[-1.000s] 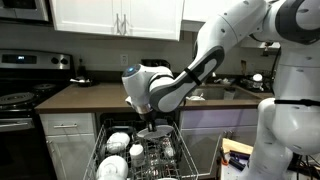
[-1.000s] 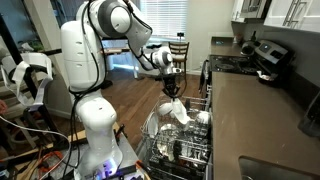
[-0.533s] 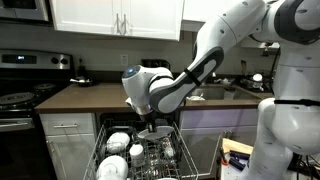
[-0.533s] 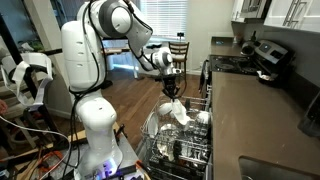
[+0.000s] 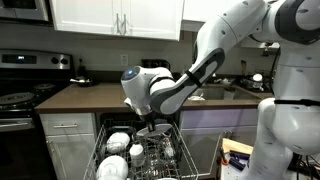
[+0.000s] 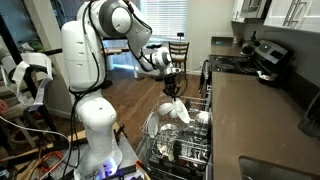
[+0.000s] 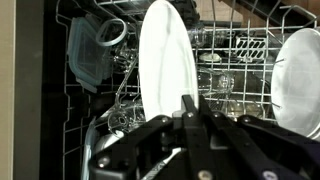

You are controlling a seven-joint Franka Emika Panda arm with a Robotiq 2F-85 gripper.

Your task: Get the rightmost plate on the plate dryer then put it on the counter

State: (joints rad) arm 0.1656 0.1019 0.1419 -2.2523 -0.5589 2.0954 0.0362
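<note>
**A:** Where is the plate of the task?

**B:** The white plate (image 7: 165,65) stands upright on its edge, among the wires of the plate dryer (image 7: 240,50). I cannot tell whether it is lifted off the tines.

**A:** Is it held?

**B:** Yes. The one gripper (image 7: 188,100) is clenched on its upper rim, with a finger on each face.

**A:** How many plates do you count?

**B:** In the wrist view, two: the grasped one and a second plate (image 7: 298,70), well apart at the edge of the picture. On the opposite side lies one clear, bluish container (image 7: 85,55).

**A:** And the counter?

**B:** There is one brown counter (image 5: 100,95), behind and above the pulled-out dryer. In both exterior views the single arm reaches down over the dryer.
</note>
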